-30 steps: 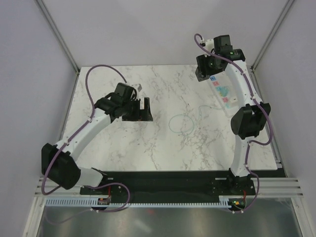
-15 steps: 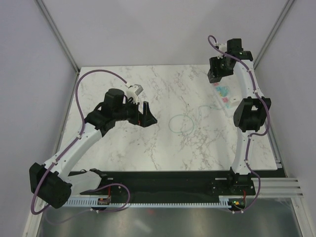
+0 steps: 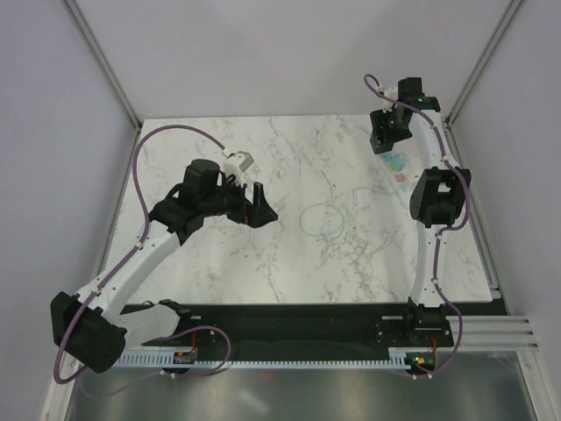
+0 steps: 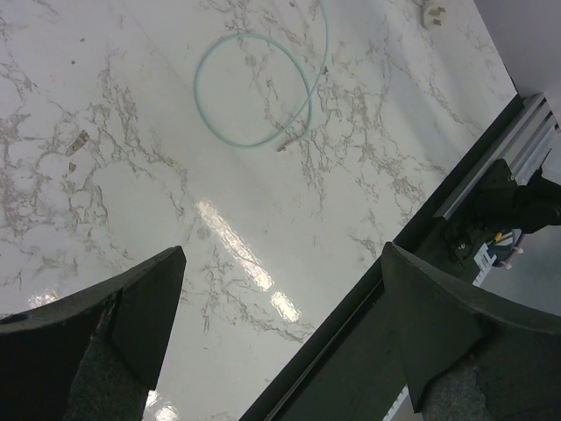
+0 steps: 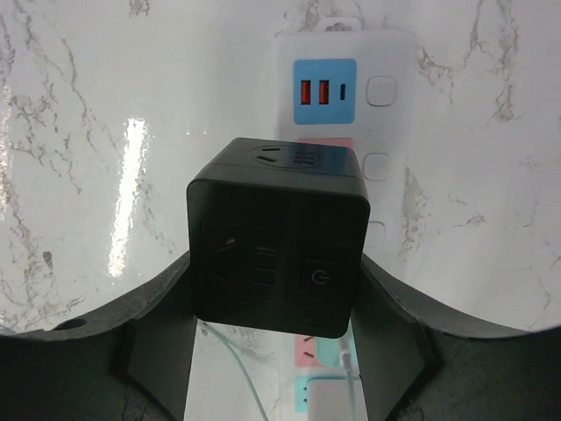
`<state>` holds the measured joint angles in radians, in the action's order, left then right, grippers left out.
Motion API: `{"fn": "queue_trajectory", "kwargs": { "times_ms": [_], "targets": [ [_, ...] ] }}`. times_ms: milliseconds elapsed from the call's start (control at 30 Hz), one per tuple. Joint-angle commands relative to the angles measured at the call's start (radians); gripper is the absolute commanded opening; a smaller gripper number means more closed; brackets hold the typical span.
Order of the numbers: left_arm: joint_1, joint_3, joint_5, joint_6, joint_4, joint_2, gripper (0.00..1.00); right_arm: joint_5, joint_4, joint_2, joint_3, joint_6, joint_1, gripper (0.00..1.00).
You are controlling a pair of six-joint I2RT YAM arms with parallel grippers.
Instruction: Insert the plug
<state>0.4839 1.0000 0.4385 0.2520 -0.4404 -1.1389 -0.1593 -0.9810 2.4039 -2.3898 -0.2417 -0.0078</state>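
My right gripper (image 5: 276, 289) is shut on the plug (image 5: 278, 235), a matte black cube with socket holes and a power button on its near face. It hangs above the long white power strip (image 5: 379, 114), over the strip's pink square, just below the blue USB panel (image 5: 323, 90). In the top view the right gripper (image 3: 387, 133) is at the table's far right over the strip (image 3: 399, 169); the plug is hidden there. My left gripper (image 4: 280, 307) is open and empty above the marble; in the top view it (image 3: 257, 203) is left of centre.
A thin pale-green cable (image 3: 323, 219) lies coiled mid-table, also in the left wrist view (image 4: 254, 92). It runs to a white adapter (image 5: 331, 399) plugged into the strip. The black front rail (image 4: 412, 263) borders the table's near edge.
My right gripper moved right and then slightly back left over the strip's far end. My left arm swung outward and stretched; its gripper moved little since half a second ago.
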Motion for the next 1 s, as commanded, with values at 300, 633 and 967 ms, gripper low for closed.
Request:
{"fn": "queue_trajectory", "kwargs": {
  "times_ms": [300, 633, 967],
  "targets": [
    [-0.002, 0.011, -0.014, -0.048, 0.034, -0.033, 1.00, -0.057, 0.024, 0.060, -0.111, -0.070, -0.052, 0.00],
    [-0.002, 0.009, -0.027, -0.036, 0.043, -0.050, 1.00, -0.129, 0.024, 0.109, -0.144, -0.085, -0.078, 0.00],
    [-0.004, 0.008, -0.040, -0.036, 0.043, -0.051, 1.00, -0.083, 0.027, 0.123, -0.150, -0.094, -0.083, 0.00]
  ]
}}
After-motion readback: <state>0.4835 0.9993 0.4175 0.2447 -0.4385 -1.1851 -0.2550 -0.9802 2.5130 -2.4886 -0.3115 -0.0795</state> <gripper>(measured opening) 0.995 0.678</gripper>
